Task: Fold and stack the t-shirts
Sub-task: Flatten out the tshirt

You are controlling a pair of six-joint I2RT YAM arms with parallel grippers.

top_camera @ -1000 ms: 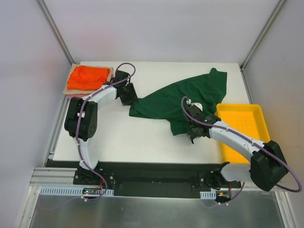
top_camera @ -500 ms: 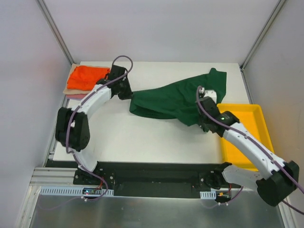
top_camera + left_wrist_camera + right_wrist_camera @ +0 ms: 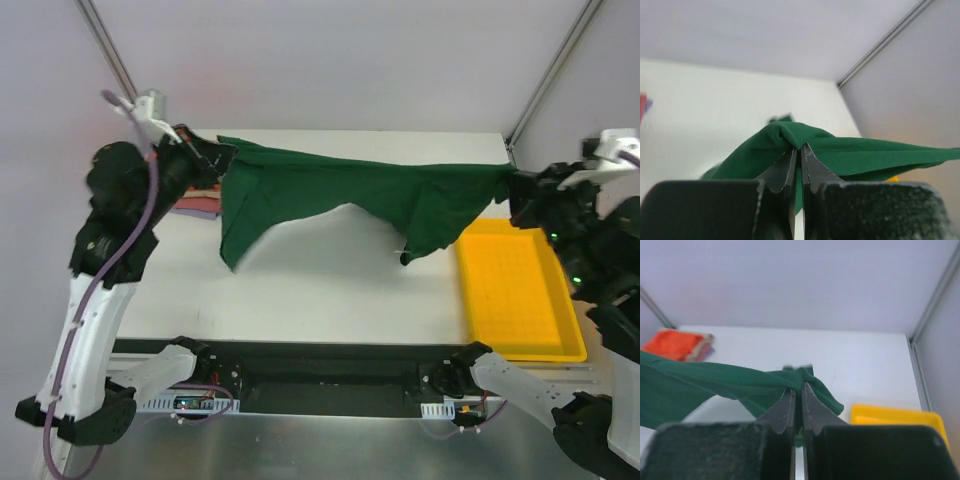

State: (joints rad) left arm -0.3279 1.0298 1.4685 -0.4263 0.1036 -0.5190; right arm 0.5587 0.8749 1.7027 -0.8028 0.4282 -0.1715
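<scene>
- The dark green shirt [image 3: 330, 185] is off the bench, pulled into a long band between the two arms. It runs from above the far left corner to above the right edge, and two loose flaps sag toward the middle.
- The left gripper [image 3: 800, 149] has its fingers closed tight on a bunched ridge of green cloth. The right gripper [image 3: 799, 387] pinches the other end the same way.
- I judge this to be the spread-out step, getting the shirt open before any fold is made. None of the folding looks done on this one.
- The next move calls for lifting both ends higher and wider apart over the bench [image 3: 300, 290]. The pull should stay even so the flaps hang flat and do not curl under, and the cloth should stay off the yellow tray [image 3: 520, 300] at the right edge.
- The folded stack sits at the far left corner. The right wrist view shows the orange shirt [image 3: 672, 343] on top, with tan and pink edges under it. From above, the left arm covers nearly all of it.
- I cannot tell which part of the shirt each gripper holds, whether hem, shoulder or sleeve.
- I also cannot tell whether the hanging tips touch the bench.
- The right arm is cut off at the frame edge.
</scene>
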